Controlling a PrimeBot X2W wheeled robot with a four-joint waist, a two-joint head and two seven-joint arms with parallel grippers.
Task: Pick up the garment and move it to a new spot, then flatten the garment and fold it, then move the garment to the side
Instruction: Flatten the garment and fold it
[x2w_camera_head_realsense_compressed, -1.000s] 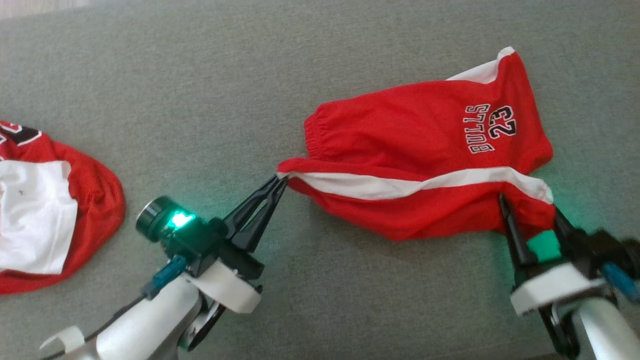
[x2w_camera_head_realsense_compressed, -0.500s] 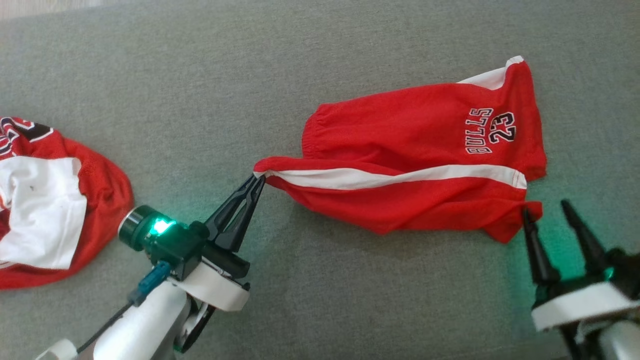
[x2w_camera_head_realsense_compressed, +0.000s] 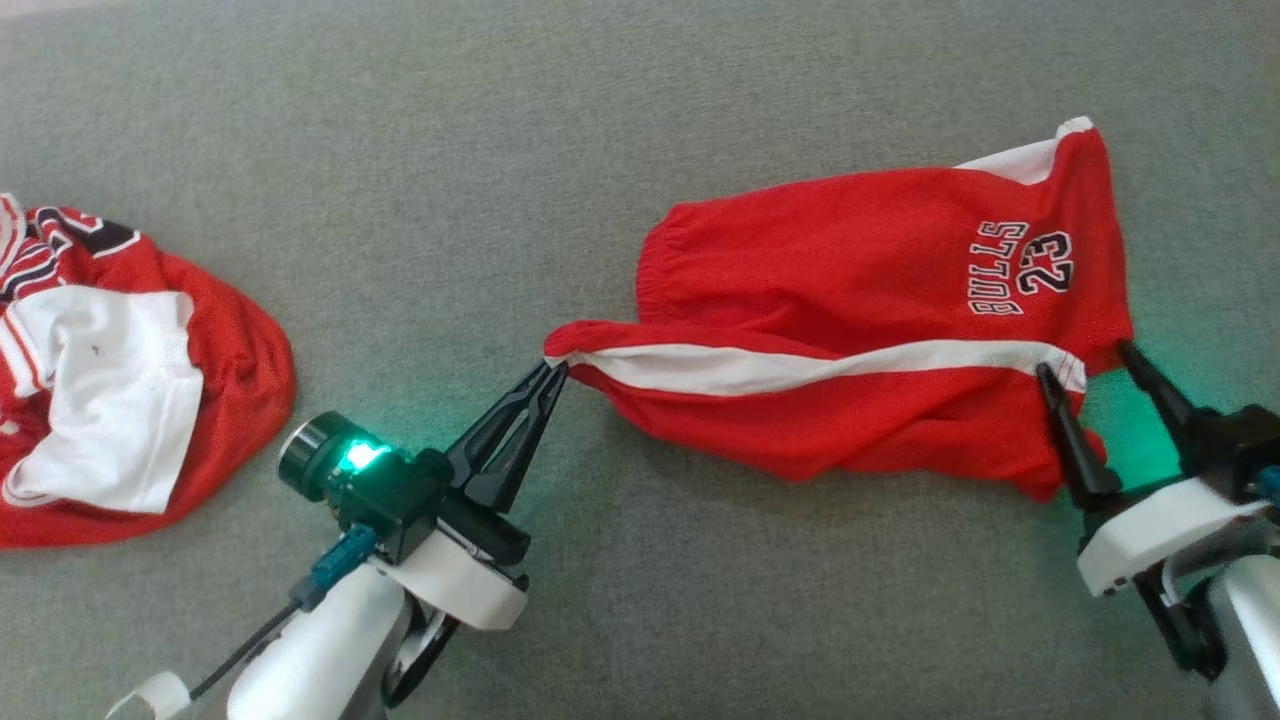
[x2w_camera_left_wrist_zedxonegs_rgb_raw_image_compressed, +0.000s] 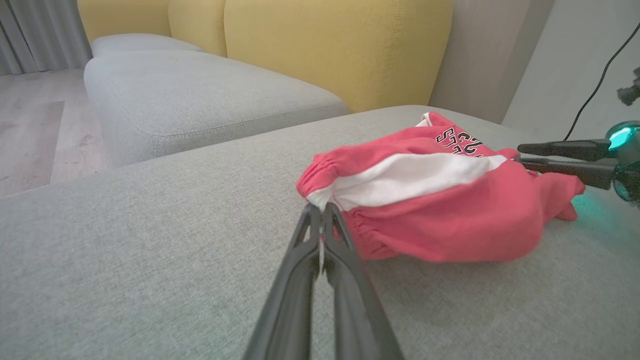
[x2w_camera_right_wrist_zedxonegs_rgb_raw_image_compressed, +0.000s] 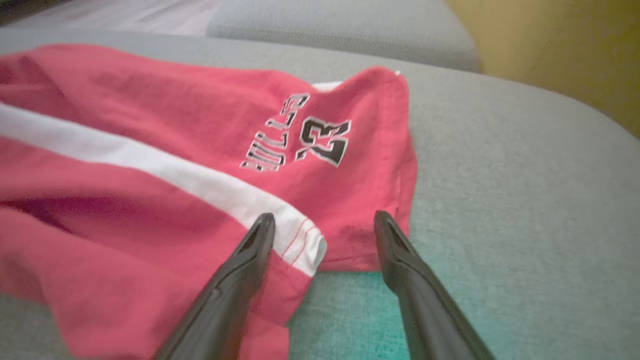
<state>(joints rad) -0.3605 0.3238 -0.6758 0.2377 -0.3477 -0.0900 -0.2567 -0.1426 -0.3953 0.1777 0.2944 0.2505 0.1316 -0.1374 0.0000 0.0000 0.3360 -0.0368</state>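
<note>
The garment (x2w_camera_head_realsense_compressed: 850, 300) is a pair of red shorts with a white side stripe and "BULLS 23" print, lying crumpled on the grey cushion (x2w_camera_head_realsense_compressed: 500, 150). My left gripper (x2w_camera_head_realsense_compressed: 555, 368) is shut on the waistband corner at the end of the stripe; the left wrist view shows its tips (x2w_camera_left_wrist_zedxonegs_rgb_raw_image_compressed: 320, 207) pinching that corner of the garment (x2w_camera_left_wrist_zedxonegs_rgb_raw_image_compressed: 450, 220). At the hem end my right gripper (x2w_camera_head_realsense_compressed: 1083, 360) stands open, its fingers astride the stripe's hem corner. In the right wrist view the open gripper (x2w_camera_right_wrist_zedxonegs_rgb_raw_image_compressed: 324, 216) has the garment (x2w_camera_right_wrist_zedxonegs_rgb_raw_image_compressed: 175, 125) hem between its tips, ungripped.
A second red and white garment (x2w_camera_head_realsense_compressed: 150, 400) lies bunched at the cushion's left. Beyond the cushion are another grey seat (x2w_camera_left_wrist_zedxonegs_rgb_raw_image_compressed: 200, 100), a yellow sofa back (x2w_camera_left_wrist_zedxonegs_rgb_raw_image_compressed: 325, 45) and wood floor (x2w_camera_left_wrist_zedxonegs_rgb_raw_image_compressed: 30, 125). Bare grey fabric surrounds the shorts.
My right gripper opened and let go of the hem, drew back, then came forward so its open fingers straddle the hem corner. The left gripper kept its grip. The head camera shifted slightly.
</note>
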